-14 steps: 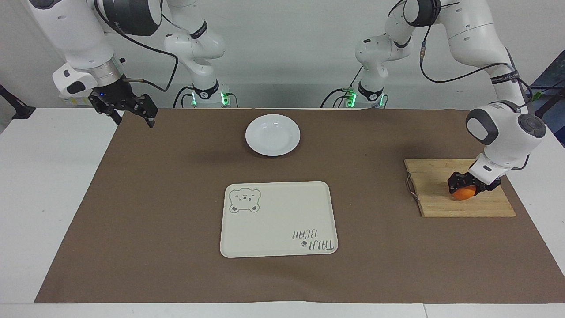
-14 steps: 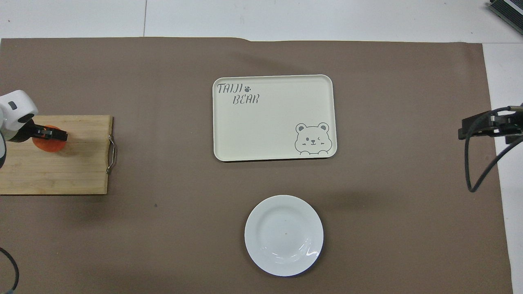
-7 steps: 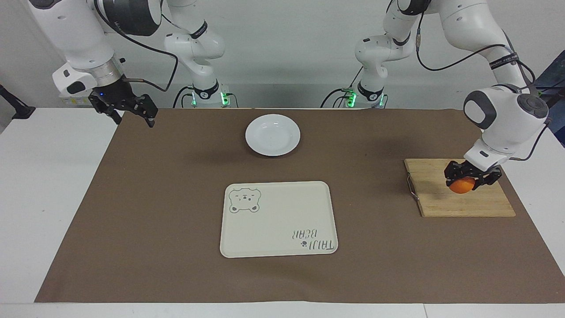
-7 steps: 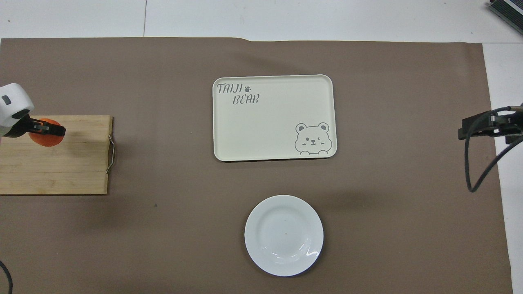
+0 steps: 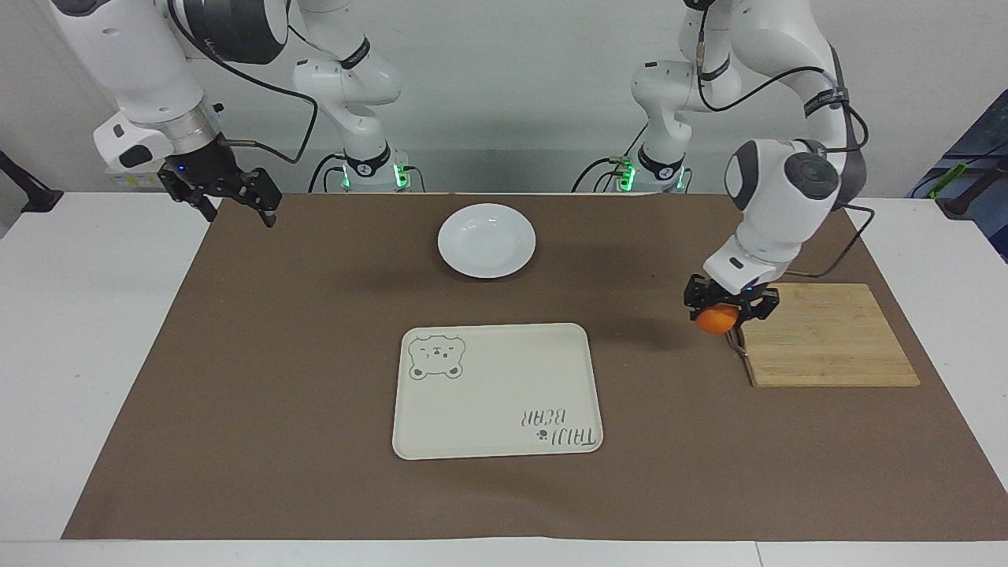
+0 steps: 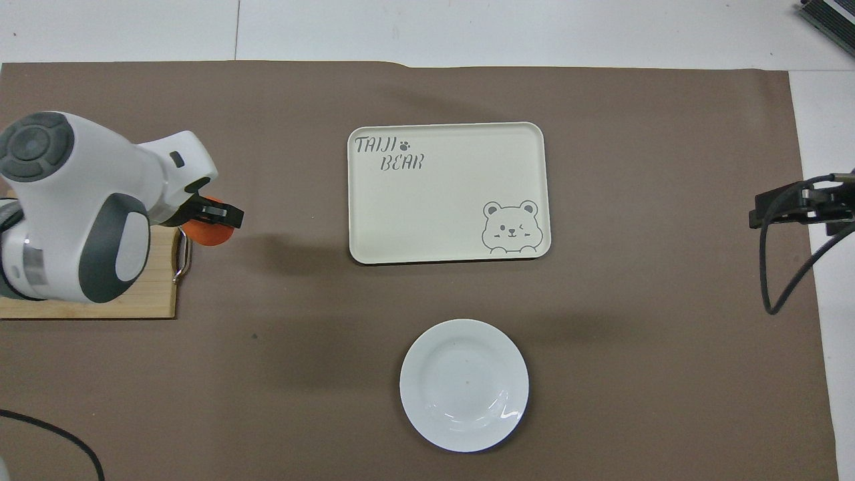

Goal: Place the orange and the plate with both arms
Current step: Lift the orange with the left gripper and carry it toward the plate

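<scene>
My left gripper (image 5: 730, 309) is shut on the orange (image 5: 717, 319) and holds it in the air over the handle edge of the wooden board (image 5: 827, 335); the orange also shows in the overhead view (image 6: 206, 231), under the left gripper (image 6: 212, 217). The white plate (image 5: 487, 239) lies on the brown mat near the robots, also in the overhead view (image 6: 464, 384). My right gripper (image 5: 224, 193) waits in the air over the middle of the mat's side edge at the right arm's end; its hand shows at the overhead view's edge (image 6: 798, 204).
A cream tray with a bear drawing (image 5: 497, 390) lies mid-mat, farther from the robots than the plate; it also shows in the overhead view (image 6: 447, 192). The wooden board (image 6: 93, 294) has a metal handle (image 6: 182, 257) on its tray-side edge. A brown mat (image 5: 315, 331) covers the table.
My left gripper has lifted the orange off the board and carried it toward the tray, to over the board's handle edge. The right arm has not moved.
</scene>
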